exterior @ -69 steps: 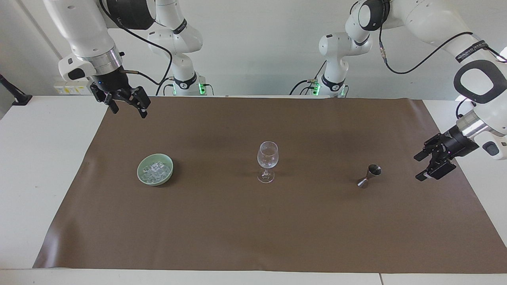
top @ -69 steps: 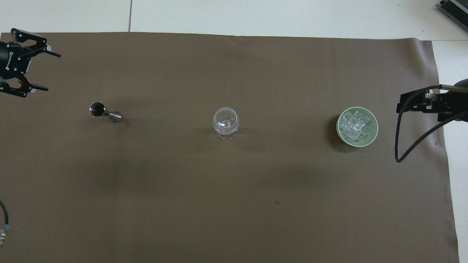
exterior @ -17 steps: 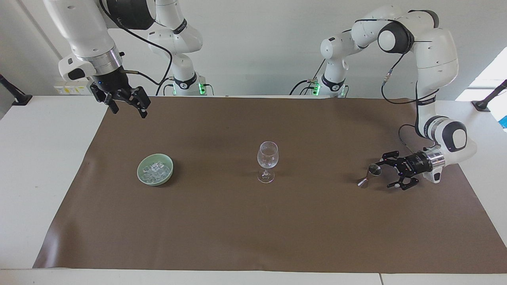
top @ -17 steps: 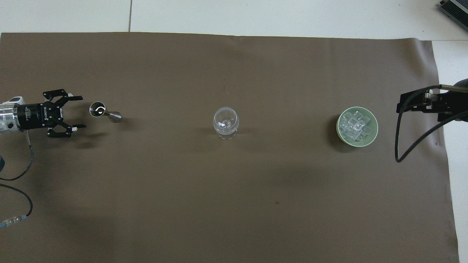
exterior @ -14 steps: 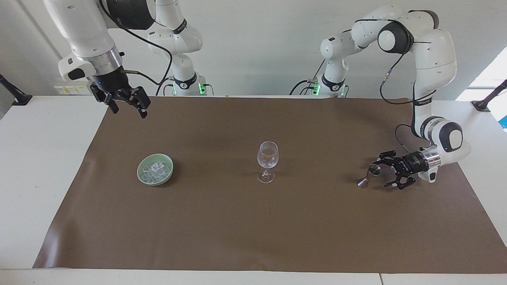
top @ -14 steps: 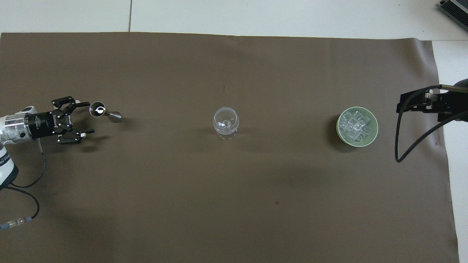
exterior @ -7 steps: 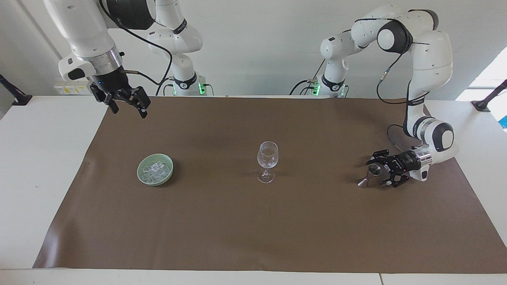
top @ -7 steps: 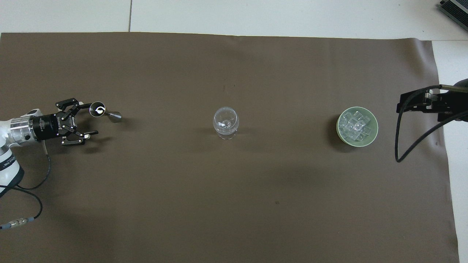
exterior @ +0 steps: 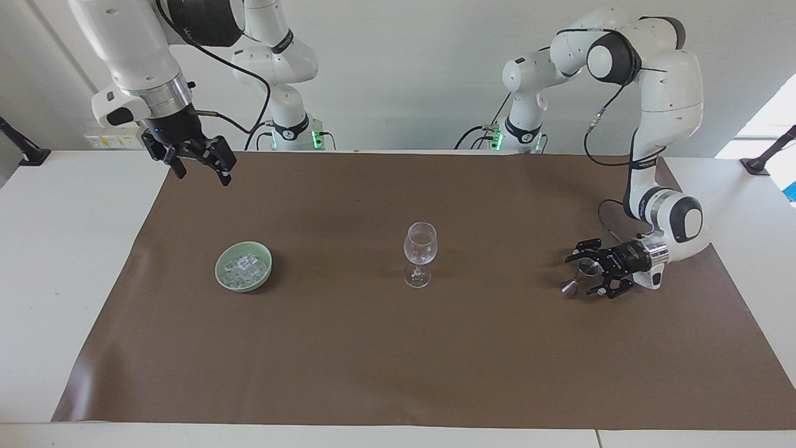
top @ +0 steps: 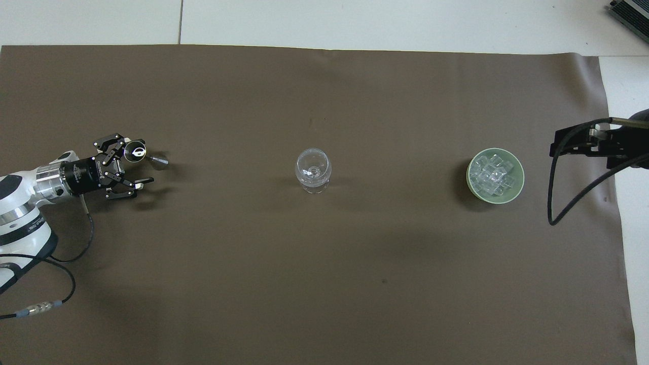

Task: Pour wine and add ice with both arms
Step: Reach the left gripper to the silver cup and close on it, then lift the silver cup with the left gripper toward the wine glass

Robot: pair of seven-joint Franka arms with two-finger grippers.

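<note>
Left gripper (exterior: pixel 586 275) is down low at the left arm's end of the table in the facing view, lying nearly level, fingers spread wide with the little metal jigger (exterior: pixel 581 275) sitting right between them, and I can't really tell if either finger is touching it. That jigger stands on the brown mat (exterior: pixel 398 361), and the gripper isn't squeezing anything. From that gripper, the stemmed glass (exterior: pixel 420 252) stands well off toward the middle of the table, and the green bowl (exterior: pixel 244 266) with the ice (exterior: pixel 245 267) heaped in it sits even further along, toward the right arm's end. Right gripper (exterior: pixel 199 163) just waits up in the air over the mat's edge close to the robots, fingers apart, holding nothing, with the bowl well apart from it and lower on the table. Switching to the overhead view, the left gripper (top: pixel 133 166) comes in from the side with the jigger (top: pixel 138 151) just beside its upper finger, jaws spread around it. The glass (top: pixel 313 170) is at the centre of the mat (top: pixel 324 284), and the bowl (top: pixel 517 191) of ice (top: pixel 491 175) is near the mat's edge. Only a bit of the right gripper (top: pixel 583 142) shows there, just beside the bowl at the edge.
</note>
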